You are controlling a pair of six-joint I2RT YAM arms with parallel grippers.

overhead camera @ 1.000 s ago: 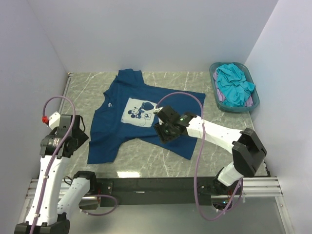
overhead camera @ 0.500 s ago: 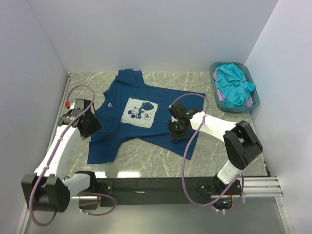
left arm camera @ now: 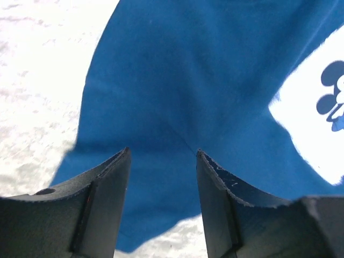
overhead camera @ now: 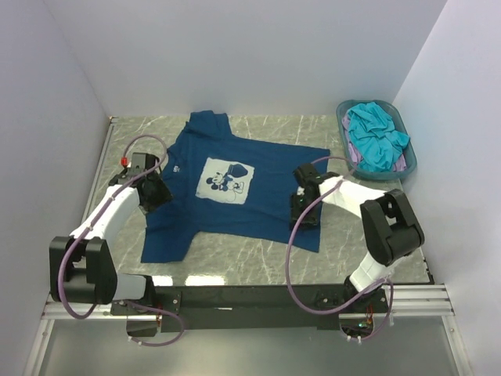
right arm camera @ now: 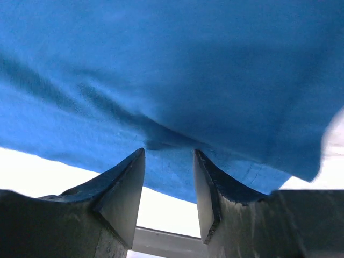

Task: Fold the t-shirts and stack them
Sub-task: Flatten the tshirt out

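The dark navy t-shirt [overhead camera: 235, 184] lies spread flat on the table, its white chest print [overhead camera: 223, 178] facing up. My left gripper [overhead camera: 158, 197] is open over the shirt's left side by the sleeve; in the left wrist view [left arm camera: 162, 156] the navy cloth [left arm camera: 177, 80] lies between and beyond its fingers. My right gripper [overhead camera: 305, 213] is open at the shirt's right hem; in the right wrist view [right arm camera: 169, 156] its tips straddle a small pucker of cloth [right arm camera: 177, 80]. The turquoise tee [overhead camera: 374, 135] lies bunched in the basket over the pale lilac tee [overhead camera: 354, 155].
The teal plastic basket [overhead camera: 409, 157] stands at the back right corner against the wall. Walls close in the marble tabletop [overhead camera: 258, 258] on the left, back and right. A black rail [overhead camera: 250, 298] runs along the near edge.
My left arm has swung in from the left edge onto the shirt's left side. My right gripper has slid rightwards across the shirt to its right hem.
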